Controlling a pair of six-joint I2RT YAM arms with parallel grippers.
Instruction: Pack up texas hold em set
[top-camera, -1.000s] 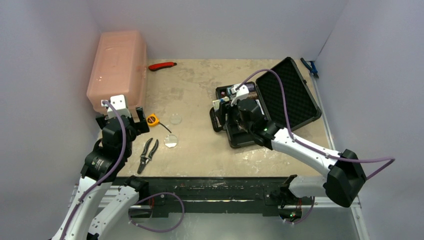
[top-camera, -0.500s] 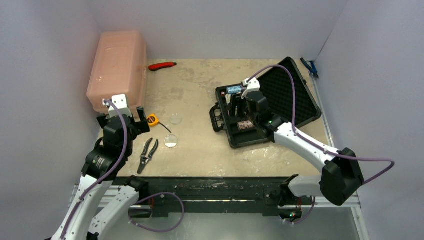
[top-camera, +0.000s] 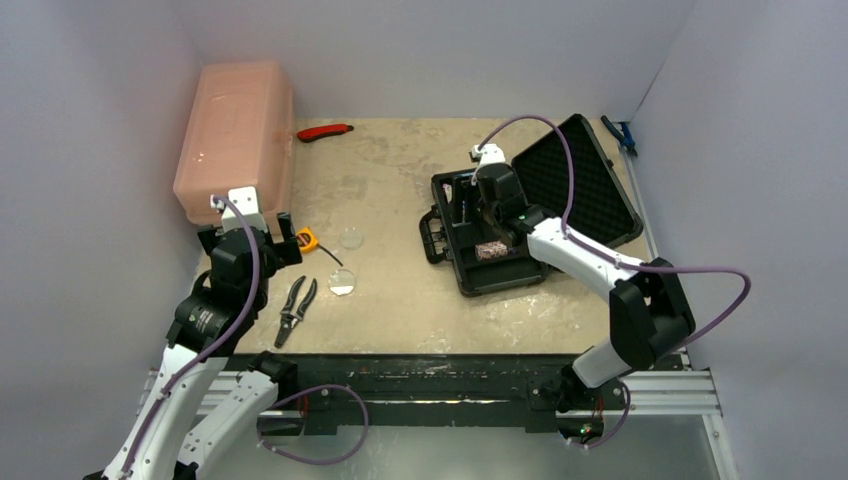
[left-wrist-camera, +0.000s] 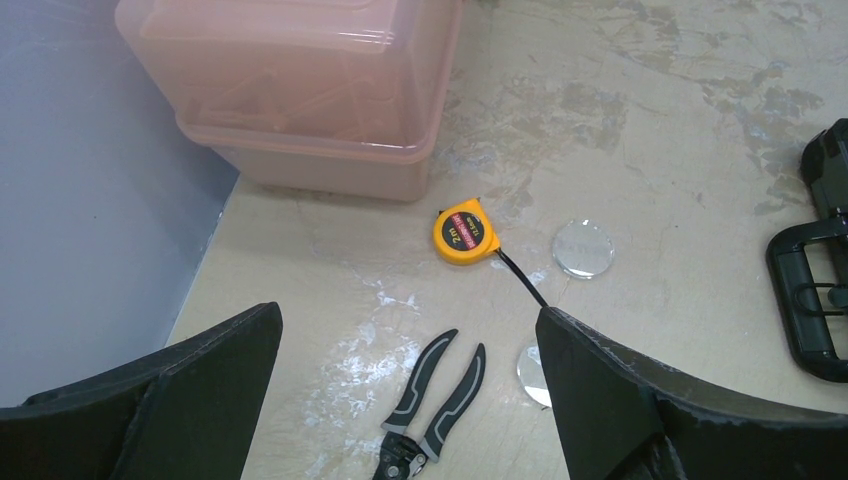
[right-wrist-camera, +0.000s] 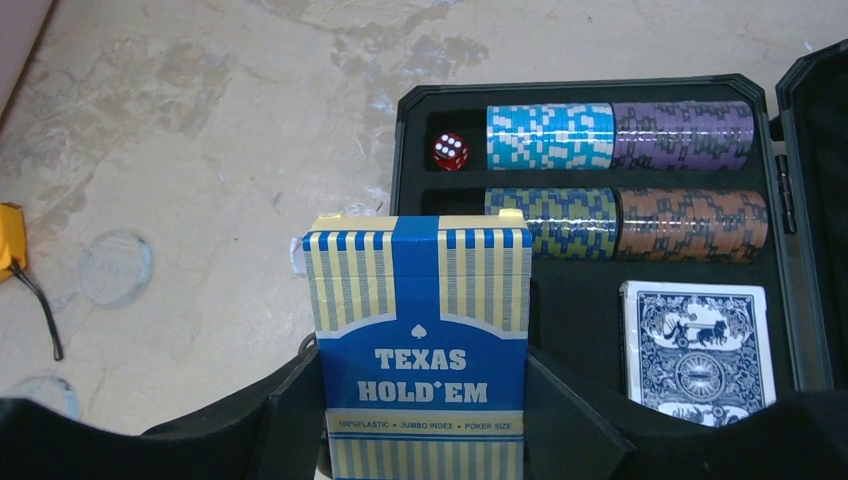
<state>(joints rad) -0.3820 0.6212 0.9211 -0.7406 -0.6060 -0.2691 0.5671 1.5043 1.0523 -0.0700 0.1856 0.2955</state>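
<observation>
- A mottled beige counter (top-camera: 400, 190) sits between pale grey walls
- At the far left stands a large pink translucent plastic bin (top-camera: 235, 140), lid on, against the wall
- The left end effector (left-wrist-camera: 405, 345) hovers near the bin's front corner with its black fingers (left-wrist-camera: 170, 390) spread wide, nothing between them
- Beneath it lie a round yellow tape measure (left-wrist-camera: 465, 231) and, nearer the arm bases, black-handled pliers (left-wrist-camera: 425, 410)
- Two small pale round discs lie flat just right of these, one (left-wrist-camera: 584, 249) beside the tape measure, the other (left-wrist-camera: 533, 370) beside the pliers' handles
- A red-handled utility knife (top-camera: 325, 131) lies at the back, just right of the bin
- Right of centre lies the black hard plastic briefcase (right-wrist-camera: 580, 90), opened flat, its foam-lined lid (top-camera: 580, 185) towards the right wall
- The right end effector (right-wrist-camera: 425, 430) is clamped on a blue-and-gold striped card deck box (right-wrist-camera: 425, 300), held upright above the briefcase's left side
- In the foam base are a tiny red die (right-wrist-camera: 450, 151), a light blue chip row (right-wrist-camera: 550, 136), a purple chip row (right-wrist-camera: 682, 133), a green chip row (right-wrist-camera: 550, 222) and a brown chip row (right-wrist-camera: 690, 225)
- A second blue-backed card deck (right-wrist-camera: 698, 345) lies flat in the compartment below the brown chips
- A blue-handled tool (top-camera: 620, 135) lies at the far right corner
</observation>
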